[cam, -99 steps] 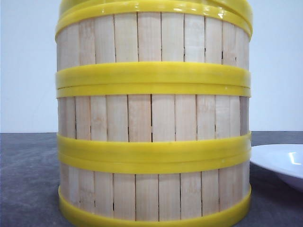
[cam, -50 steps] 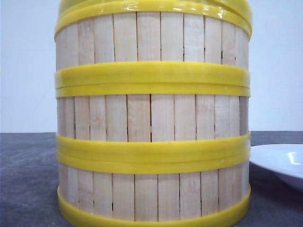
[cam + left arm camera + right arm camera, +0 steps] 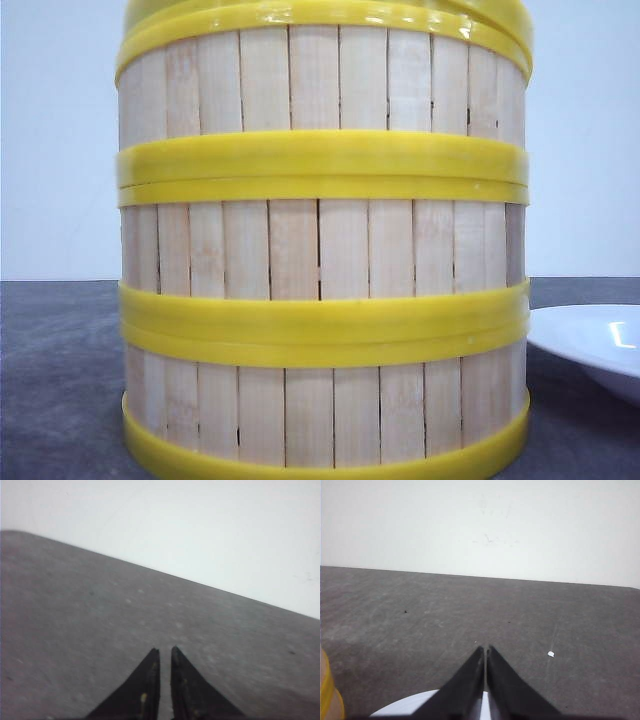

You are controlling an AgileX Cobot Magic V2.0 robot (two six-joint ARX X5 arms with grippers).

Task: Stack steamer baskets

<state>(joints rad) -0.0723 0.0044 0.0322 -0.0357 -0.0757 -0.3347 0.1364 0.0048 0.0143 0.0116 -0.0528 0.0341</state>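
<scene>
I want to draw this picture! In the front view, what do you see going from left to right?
Bare grey table → the stack of steamer baskets → the white plate, cut off by the right edge.

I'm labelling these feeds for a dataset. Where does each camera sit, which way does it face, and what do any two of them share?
Front: low by the table, facing forward at the stacked baskets, plate to the right; no robot parts show.
Left wrist: on the left arm, looking along its shut tool over the table toward the wall.
Right wrist: on the right arm, behind its shut tool, above the plate.
Front and right wrist share plate and a basket's edge.
</scene>
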